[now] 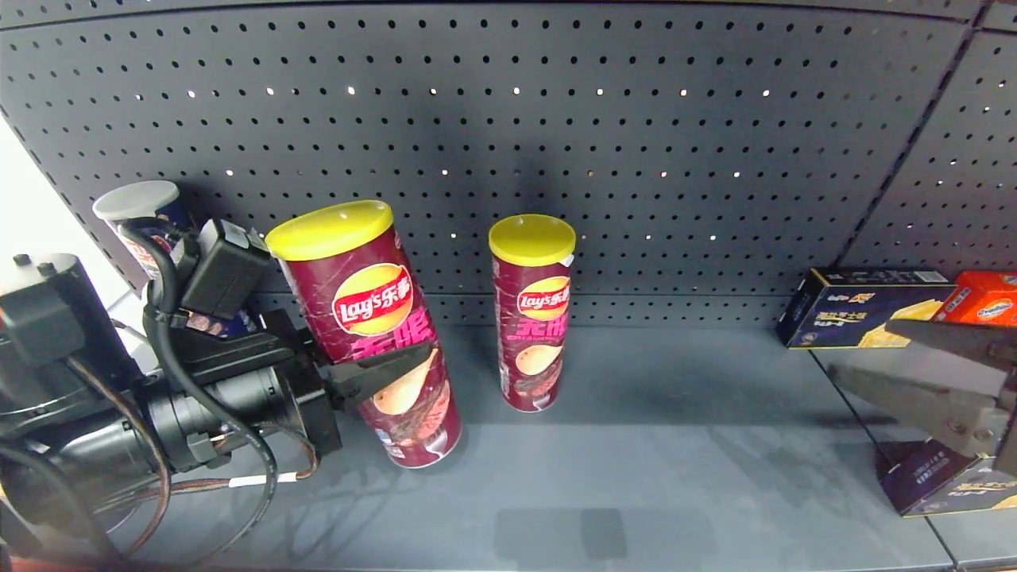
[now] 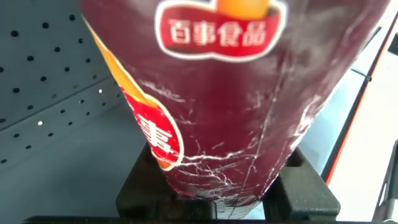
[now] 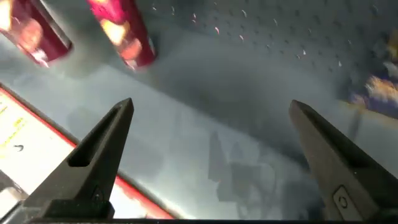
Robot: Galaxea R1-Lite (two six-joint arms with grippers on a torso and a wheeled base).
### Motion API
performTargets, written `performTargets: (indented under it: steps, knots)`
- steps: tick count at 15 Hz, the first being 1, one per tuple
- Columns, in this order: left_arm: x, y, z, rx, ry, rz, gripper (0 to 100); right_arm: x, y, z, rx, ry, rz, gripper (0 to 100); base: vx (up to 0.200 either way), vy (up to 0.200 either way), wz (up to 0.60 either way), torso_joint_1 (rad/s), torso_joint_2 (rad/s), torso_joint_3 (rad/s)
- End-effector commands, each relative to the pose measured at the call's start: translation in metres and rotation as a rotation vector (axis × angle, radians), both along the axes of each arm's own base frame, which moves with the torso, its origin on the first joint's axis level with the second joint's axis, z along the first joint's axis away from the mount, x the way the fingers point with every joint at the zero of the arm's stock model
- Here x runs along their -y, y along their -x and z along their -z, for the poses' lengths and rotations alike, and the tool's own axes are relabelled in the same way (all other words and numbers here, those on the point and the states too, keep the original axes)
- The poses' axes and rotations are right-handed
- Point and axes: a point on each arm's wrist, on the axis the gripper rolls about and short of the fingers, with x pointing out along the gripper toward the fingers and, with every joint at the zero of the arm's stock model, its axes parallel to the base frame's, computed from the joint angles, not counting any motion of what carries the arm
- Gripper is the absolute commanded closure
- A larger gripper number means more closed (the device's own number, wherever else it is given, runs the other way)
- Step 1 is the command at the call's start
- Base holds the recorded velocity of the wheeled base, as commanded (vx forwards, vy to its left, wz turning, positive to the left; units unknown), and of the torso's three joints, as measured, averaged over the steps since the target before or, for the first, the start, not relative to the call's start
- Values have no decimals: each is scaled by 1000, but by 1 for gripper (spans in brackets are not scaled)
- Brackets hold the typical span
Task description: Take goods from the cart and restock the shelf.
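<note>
Left claw (image 1: pixel 393 373) clamped on tilted can (image 1: pixel 365 318), low over shelf (image 1: pixel 675 445). Second can (image 1: pixel 532 318) upright just right of that claw, apart. Right claw (image 3: pixel 211 106) spread apart, empty, well right.

A white-lidded can (image 1: pixel 137 200), at ten o'clock from the held can (image 1: pixel 373 318), is mostly hidden behind the left arm. Of the left gripper (image 1: pixel 397 373), the far finger is hidden behind the held can. The right gripper (image 1: pixel 862 349) and the orange box (image 1: pixel 985 298) are cut off by the edge at three o'clock.

chip can (image 1: pixel 367 314): glossy, scuffed wrap | lid (image 1: pixel 330 229): smooth plastic | shelf (image 1: pixel 636 445): matt metal
</note>
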Motion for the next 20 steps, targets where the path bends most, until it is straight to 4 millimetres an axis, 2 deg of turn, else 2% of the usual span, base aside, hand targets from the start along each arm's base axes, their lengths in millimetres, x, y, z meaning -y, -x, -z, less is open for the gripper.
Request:
performTargets:
  steps: [1, 2, 5, 7, 8, 10, 14, 20]
  knots:
    - [1, -2, 2, -9, -3, 1, 100, -15, -26, 6, -9, 11, -25, 0, 0, 0, 0, 0, 0, 0]
    - [2, -6, 1, -7, -3, 1, 100, -24, -39, 5, 29, -5, -56, 0, 0, 0, 0, 0, 0, 0]
    - [5, -13, -4, 9, 3, -2, 100, -39, -49, 12, 25, -13, -239, 0, 0, 0, 0, 0, 0, 0]
    - [5, -14, -4, 7, 3, -4, 100, -44, -57, 14, 39, -3, -292, 0, 0, 0, 0, 0, 0, 0]
    - [4, -13, -3, 5, 3, -4, 100, -49, -66, 17, 59, -15, -344, 0, 0, 0, 0, 0, 0, 0]
    - [-4, -16, -3, 9, 4, -34, 100, -57, -76, 19, 91, -35, -426, 0, 0, 0, 0, 0, 0, 0]
    - [-11, -19, -6, 17, 9, -50, 100, -68, -96, 21, 182, 16, -515, 0, 0, 0, 0, 0, 0, 0]
    - [-11, -19, -6, 20, 8, -51, 100, -87, -128, 20, 222, 31, -610, 0, 0, 0, 0, 0, 0, 0]
